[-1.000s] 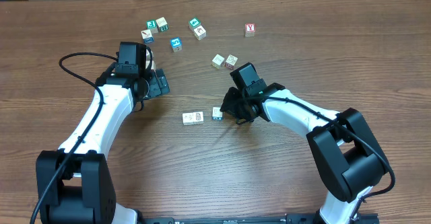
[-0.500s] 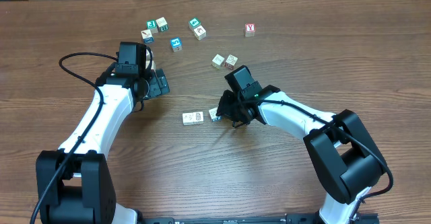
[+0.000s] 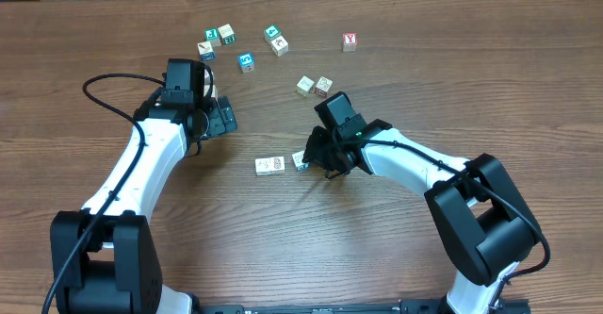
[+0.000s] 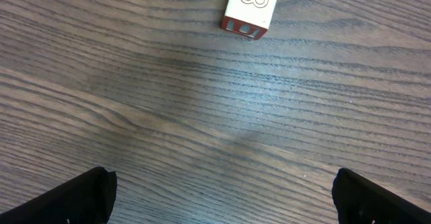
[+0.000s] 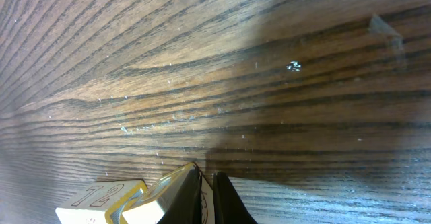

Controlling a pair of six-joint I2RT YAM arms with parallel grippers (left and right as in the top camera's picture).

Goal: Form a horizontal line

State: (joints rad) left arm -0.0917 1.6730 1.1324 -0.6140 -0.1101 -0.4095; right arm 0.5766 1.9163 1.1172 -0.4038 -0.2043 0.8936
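The horizontal line is a short row of white cubes point(image 3: 269, 166) lying left to right in the middle of the table. A third white cube point(image 3: 300, 159) sits at its right end, slightly turned. My right gripper point(image 3: 312, 156) is shut, its fingertips resting against that cube's right side. In the right wrist view the shut fingers point(image 5: 223, 200) touch a yellow-edged cube point(image 5: 158, 204), with another white cube point(image 5: 101, 197) beside it. My left gripper point(image 3: 222, 118) hangs open and empty, left of the row. A cube with a red Y point(image 3: 350, 41) lies alone at the back, just right of the middle.
Loose cubes with teal and blue faces point(image 3: 226, 39) lie scattered at the back. Two more cubes point(image 3: 314, 86) sit just behind the right gripper. The left wrist view shows a red-sided cube marked 8 point(image 4: 250, 9) ahead of the open left gripper point(image 4: 225, 200).
The right gripper moved left and nudged the single cube towards the row's right end, turning it a little. The left arm stayed still.
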